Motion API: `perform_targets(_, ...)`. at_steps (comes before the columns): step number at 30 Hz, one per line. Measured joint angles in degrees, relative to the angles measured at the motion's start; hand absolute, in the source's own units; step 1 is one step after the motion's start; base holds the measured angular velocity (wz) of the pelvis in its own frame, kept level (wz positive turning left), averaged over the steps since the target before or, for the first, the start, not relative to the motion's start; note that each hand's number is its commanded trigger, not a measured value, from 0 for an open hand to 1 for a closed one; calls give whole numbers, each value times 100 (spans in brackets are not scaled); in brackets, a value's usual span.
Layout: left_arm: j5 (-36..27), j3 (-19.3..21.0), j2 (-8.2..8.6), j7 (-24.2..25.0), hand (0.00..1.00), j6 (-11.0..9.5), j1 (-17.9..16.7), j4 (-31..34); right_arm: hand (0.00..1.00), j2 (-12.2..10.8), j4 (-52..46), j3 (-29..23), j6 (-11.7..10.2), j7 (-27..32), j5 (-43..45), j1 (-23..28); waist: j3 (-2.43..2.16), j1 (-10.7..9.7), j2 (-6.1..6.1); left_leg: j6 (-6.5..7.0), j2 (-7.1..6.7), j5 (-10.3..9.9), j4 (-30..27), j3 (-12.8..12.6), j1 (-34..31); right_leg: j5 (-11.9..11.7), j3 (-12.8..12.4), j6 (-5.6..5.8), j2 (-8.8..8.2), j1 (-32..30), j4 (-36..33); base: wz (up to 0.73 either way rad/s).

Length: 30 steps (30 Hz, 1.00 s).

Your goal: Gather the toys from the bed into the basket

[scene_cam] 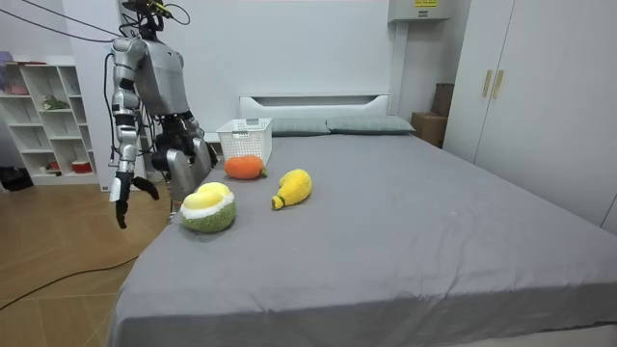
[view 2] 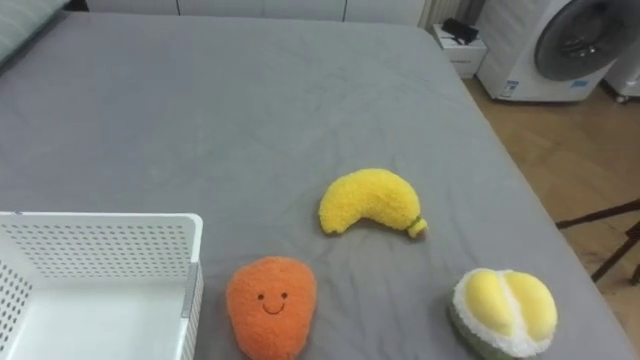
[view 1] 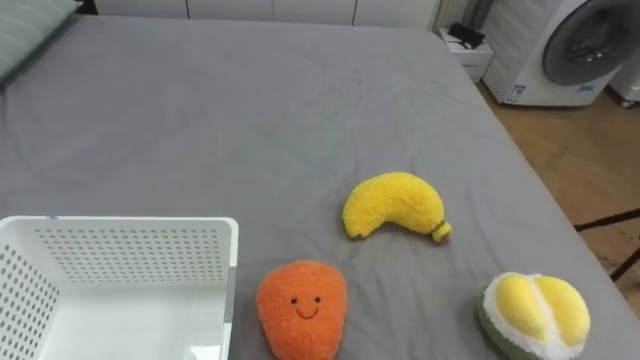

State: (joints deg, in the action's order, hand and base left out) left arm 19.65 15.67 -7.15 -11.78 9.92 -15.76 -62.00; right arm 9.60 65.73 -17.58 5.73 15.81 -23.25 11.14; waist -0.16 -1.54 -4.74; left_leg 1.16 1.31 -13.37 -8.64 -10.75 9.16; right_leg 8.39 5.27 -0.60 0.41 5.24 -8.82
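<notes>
Three plush toys on the grey bed (view 1: 250, 100): fuzzy yellow banana (view 1: 393, 203); smiling orange fruit (view 1: 302, 308) just beside the white perforated basket (view 1: 130, 225); yellow-lobed durian (view 1: 535, 314) near the bed's right edge. Wide bare sheet lies beyond them. Right hand (scene_cam: 121, 200) hangs beside the bed, fingers loosely spread, empty.

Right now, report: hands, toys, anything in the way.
Right hand open, hanging beside the bed. Carrot toy, banana toy, durian toy on it, outside the basket. Nothing blocks them.

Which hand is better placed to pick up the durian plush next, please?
Probably the right: the durian plush lies at the robot's far right, the basket at its left; the right hand hangs nearby.
</notes>
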Motion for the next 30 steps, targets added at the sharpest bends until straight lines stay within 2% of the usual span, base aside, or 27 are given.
perform_targets(6,3,-24,-3,-8,0,-66,-46,62,0,28,-1029,10,-2,421,550,-285,-5,28,-10,1,1,4,0,6,-54,-5,-44,-2,10,-58,-7,0)
perform_targets(10,2,-35,-4,-40,0,-91,-11,63,0,36,-1473,13,-90,550,879,-476,-4,25,-11,2,1,6,10,10,-56,-12,-3,-2,4,-17,2,3)
perform_targets(13,7,-162,-12,-90,0,-130,-14,60,0,35,-1965,78,-262,712,1199,-502,19,32,16,3,1,6,27,9,-57,-13,14,-2,5,-26,-6,0)
perform_targets(17,14,-278,-25,-118,0,-167,-25,70,0,30,-2463,183,-335,860,1665,-537,56,35,42,3,1,6,36,-2,-73,-12,-21,-1,5,-56,-5,-2)
perform_targets(18,9,-291,-31,-113,0,-168,-22,72,0,31,-2611,186,-343,863,1812,-562,71,33,8,3,-1,6,35,-3,-81,-12,-4,-1,2,-64,-2,0)
perform_targets(21,10,-348,-51,-108,0,-171,-30,81,0,31,-2837,251,-456,863,1958,-611,41,46,34,2,0,7,36,-2,-99,-12,9,-1,3,-110,0,0)
perform_targets(24,9,-343,-48,-81,0,-173,-67,91,0,24,-3171,290,-463,855,2000,-615,19,60,16,7,-1,13,35,-2,-105,-14,10,-2,2,-88,-10,0)
perform_targets(30,7,-355,-50,-41,0,-174,-114,150,0,39,-3457,510,-480,833,2196,-688,28,102,15,6,13,13,23,21,-72,-13,54,-2,-6,-38,-13,2)
